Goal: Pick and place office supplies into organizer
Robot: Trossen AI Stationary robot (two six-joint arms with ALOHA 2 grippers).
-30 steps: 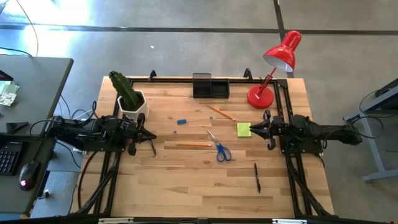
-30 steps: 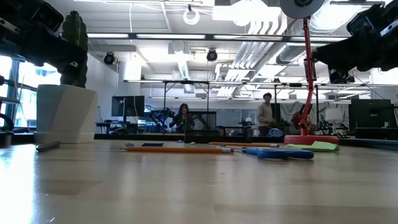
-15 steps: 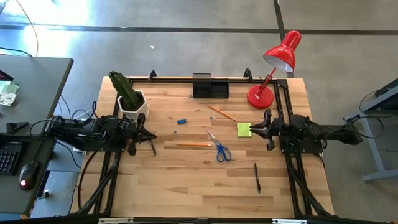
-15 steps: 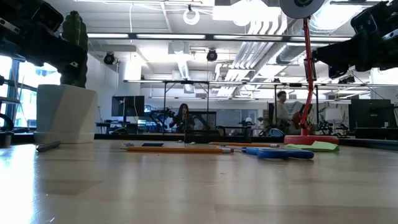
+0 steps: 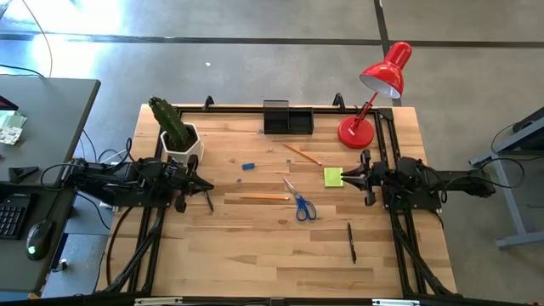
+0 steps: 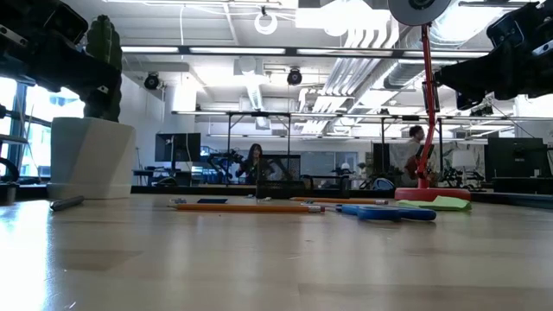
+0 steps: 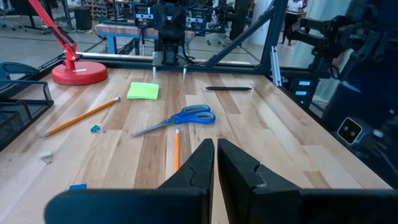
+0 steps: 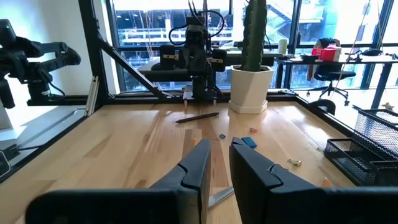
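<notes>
Hovering at the table's left edge, the left gripper (image 5: 206, 184) has its two fingers pressed together on nothing, pointing toward the middle of the wooden table (image 5: 255, 255); a black pen (image 5: 208, 201) lies just beside its tip, and the white pot with the cactus (image 5: 178, 134) stands close on its far side. Ahead of that gripper, toward the table's centre, a tiny blue eraser (image 5: 248, 166) lies flat, and a thin orange-wood pencil (image 5: 264, 197) lies lengthwise, pointing away from the fingers. Beyond the pencil the blue-handled scissors (image 5: 299, 201) lie with their silver blades nearly shut, handles toward the near edge. At the back edge sits the organizer (image 5: 287, 117), a small black box with compartments, well apart from both grippers, with a second pencil (image 5: 302, 154) lying slantwise in front of it. A yellow-green square sticky-note pad (image 5: 333, 177) lies flat just in front of the right gripper (image 5: 344, 177), whose fingers stand slightly parted with nothing between them. Another black pen (image 5: 351, 241) lies nearer the front edge, off to that gripper's side, and the red desk lamp (image 5: 374, 93) stands at the far corner behind it.
</notes>
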